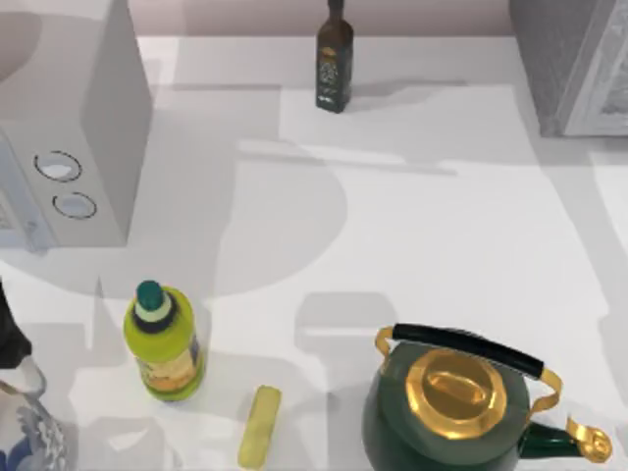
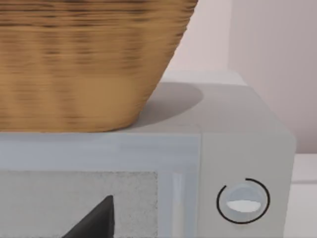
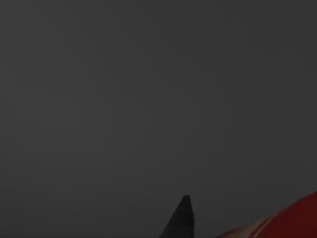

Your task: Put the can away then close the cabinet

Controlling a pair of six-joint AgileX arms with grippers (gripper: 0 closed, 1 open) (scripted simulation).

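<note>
The right wrist view is dark grey. At its edge curves a red surface with a pale streak, the can [image 3: 285, 223], close beside a dark part of my right gripper [image 3: 181, 220]. Whether the gripper holds the can I cannot tell. The grey cabinet [image 1: 564, 59] stands at the table's back right corner, with a paler panel [image 1: 610, 83] on its right side. My left arm [image 1: 8, 339] is at the table's left edge. A dark part of the left gripper [image 2: 94, 223] points at the front of the white microwave [image 2: 148, 153].
The white microwave [image 1: 88, 118] fills the back left, a wicker basket [image 2: 84, 59] on top. A dark glass bottle [image 1: 335, 61] stands at the back centre. In front are a yellow-green bottle [image 1: 165, 343], a yellow stick [image 1: 260, 427], a green-gold kettle [image 1: 461, 407] and a blue-white vase [image 1: 25, 432].
</note>
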